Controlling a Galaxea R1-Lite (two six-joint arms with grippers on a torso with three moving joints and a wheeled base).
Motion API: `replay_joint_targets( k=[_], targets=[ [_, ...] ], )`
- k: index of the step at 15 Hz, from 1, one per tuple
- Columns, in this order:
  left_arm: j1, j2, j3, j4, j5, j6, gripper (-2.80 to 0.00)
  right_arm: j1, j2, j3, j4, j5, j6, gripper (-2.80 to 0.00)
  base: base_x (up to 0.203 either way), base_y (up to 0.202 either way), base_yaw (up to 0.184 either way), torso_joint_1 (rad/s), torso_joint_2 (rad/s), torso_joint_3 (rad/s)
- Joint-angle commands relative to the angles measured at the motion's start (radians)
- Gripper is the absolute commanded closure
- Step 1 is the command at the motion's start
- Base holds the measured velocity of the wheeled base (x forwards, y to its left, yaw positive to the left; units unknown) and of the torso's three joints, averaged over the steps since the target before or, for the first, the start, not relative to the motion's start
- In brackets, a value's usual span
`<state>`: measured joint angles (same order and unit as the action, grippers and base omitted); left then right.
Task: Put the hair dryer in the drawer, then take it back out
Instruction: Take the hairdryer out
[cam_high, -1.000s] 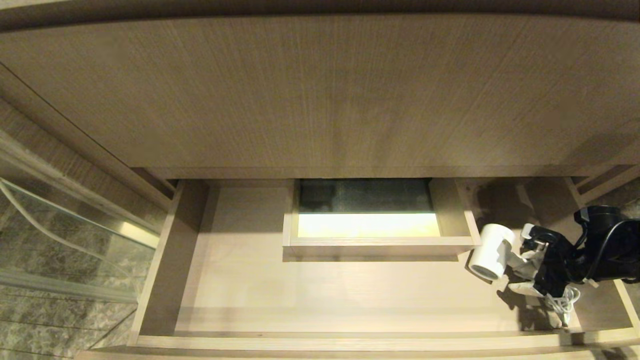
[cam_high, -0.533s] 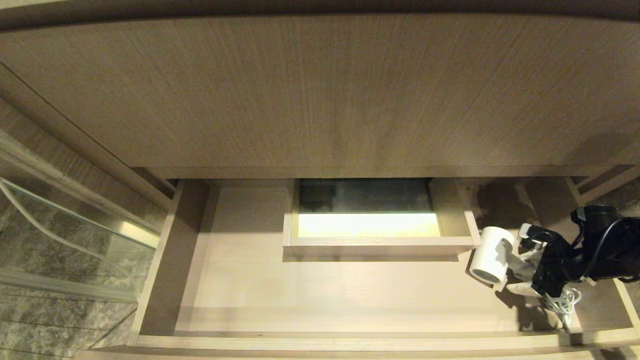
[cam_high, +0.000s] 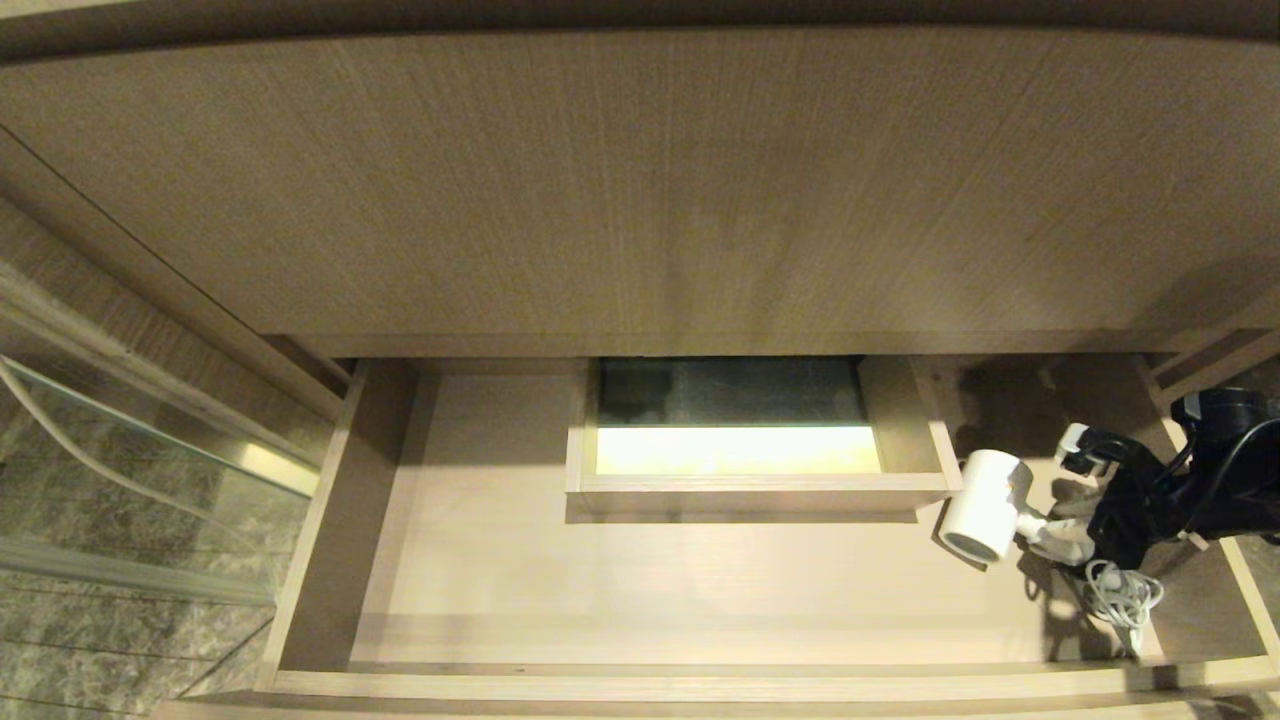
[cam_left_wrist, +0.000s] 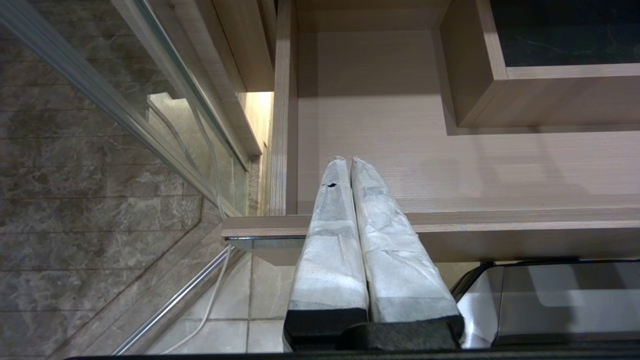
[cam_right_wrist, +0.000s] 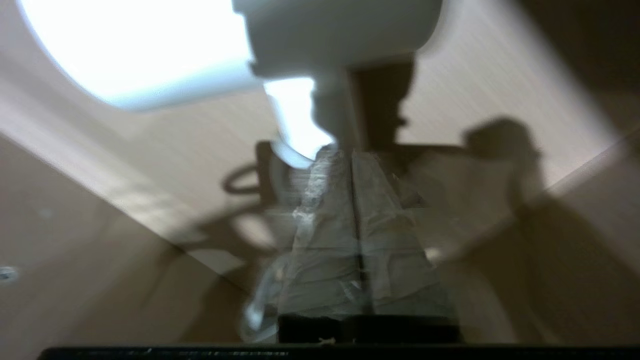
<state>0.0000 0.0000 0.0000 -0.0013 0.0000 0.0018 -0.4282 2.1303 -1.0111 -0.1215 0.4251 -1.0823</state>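
Hair dryer (cam_high: 985, 505) on drawer (cam_high: 620, 590) floor, just beyond closed right hand (cam_right_wrist: 350, 160).

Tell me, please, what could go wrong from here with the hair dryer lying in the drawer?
1. The right gripper is shut just short of the handle of the hair dryer; advancing unopened would likely shove it.
2. The loose cord lies beside the gripper and may snag.
3. The barrel lies close to the boxed cutout in the drawer and could knock it on lifting.
The left gripper is parked, shut.

Matt wood-grain drawer (cam_high: 640, 690) (smooth white plastic hair dryer (cam_high: 985, 503) inside)
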Motion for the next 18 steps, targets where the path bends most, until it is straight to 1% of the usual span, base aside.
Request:
replay_joint_targets(
  k=[1,6,11,12,18],
  targets=[
    [0.000,0.000,0.000,0.000,0.000,0.000,0.00,-0.023,-0.030,-0.001,0.000,0.001,-0.007,0.00,0.000,0.000,0.000,0.000,0.00,0.000],
    [0.000,0.000,0.000,0.000,0.000,0.000,0.00,-0.069,-0.074,-0.004,0.044,0.007,-0.007,0.00,0.000,0.000,0.000,0.000,0.00,0.000],
    [0.000,-0.001,0.000,-0.001,0.000,0.000,0.00,-0.080,-0.103,0.009,0.067,0.009,-0.017,0.00,0.000,0.000,0.000,0.000,0.00,0.000],
    [0.000,-0.002,0.000,-0.002,0.000,0.000,0.00,-0.080,-0.104,0.005,0.071,0.009,-0.018,-2.80,0.000,0.000,0.000,0.000,0.00,0.000],
    [0.000,0.000,0.000,0.000,0.000,0.000,0.00,-0.059,-0.116,0.032,0.089,0.014,-0.013,-2.80,0.000,0.000,0.000,0.000,0.00,0.000]
  ],
)
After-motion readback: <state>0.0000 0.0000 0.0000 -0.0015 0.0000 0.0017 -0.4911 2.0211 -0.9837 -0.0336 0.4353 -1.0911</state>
